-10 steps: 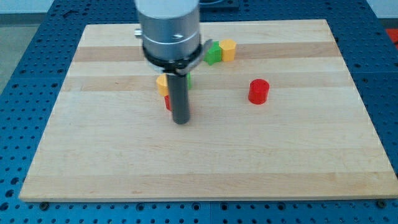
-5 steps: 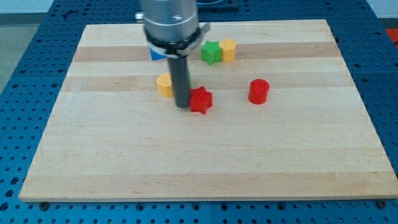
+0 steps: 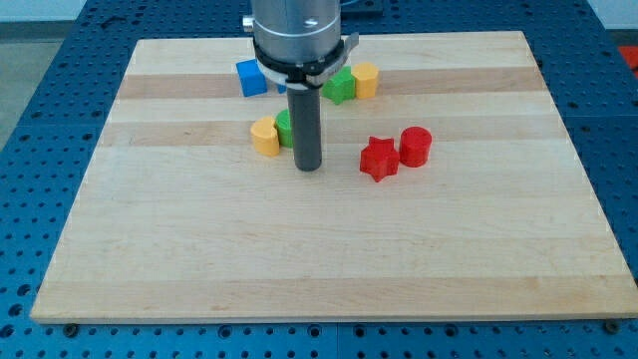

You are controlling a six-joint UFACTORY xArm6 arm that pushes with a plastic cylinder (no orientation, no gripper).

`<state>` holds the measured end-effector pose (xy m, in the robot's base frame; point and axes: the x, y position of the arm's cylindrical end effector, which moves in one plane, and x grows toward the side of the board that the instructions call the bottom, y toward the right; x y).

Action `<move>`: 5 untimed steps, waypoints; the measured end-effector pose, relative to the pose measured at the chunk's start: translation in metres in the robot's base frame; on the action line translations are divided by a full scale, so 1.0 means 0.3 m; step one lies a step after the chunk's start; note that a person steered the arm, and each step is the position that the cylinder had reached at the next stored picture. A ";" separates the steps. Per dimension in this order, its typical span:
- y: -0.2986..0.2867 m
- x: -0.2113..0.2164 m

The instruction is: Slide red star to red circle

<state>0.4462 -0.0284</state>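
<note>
The red star [image 3: 379, 159] lies on the wooden board just left of the red circle [image 3: 415, 146], touching it or nearly so. My tip [image 3: 308, 167] rests on the board to the left of the red star, with a clear gap between them. The tip stands just right of a yellow block [image 3: 265, 136] and in front of a green block [image 3: 286, 127] that the rod partly hides.
A blue block [image 3: 251, 77] lies at the view's top, left of the arm. A green star [image 3: 341, 86] and a yellow hexagon block [image 3: 366, 80] sit side by side at the top, right of the rod. The board's edge [image 3: 329, 317] runs along the view's bottom.
The red star has slid to the right, from beside the yellow block to next to the red circle. My tip moved right a little and now stands apart from the star.
</note>
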 end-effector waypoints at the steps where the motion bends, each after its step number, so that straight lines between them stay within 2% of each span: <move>1: 0.066 0.061; 3: 0.169 0.088; 5: 0.276 0.049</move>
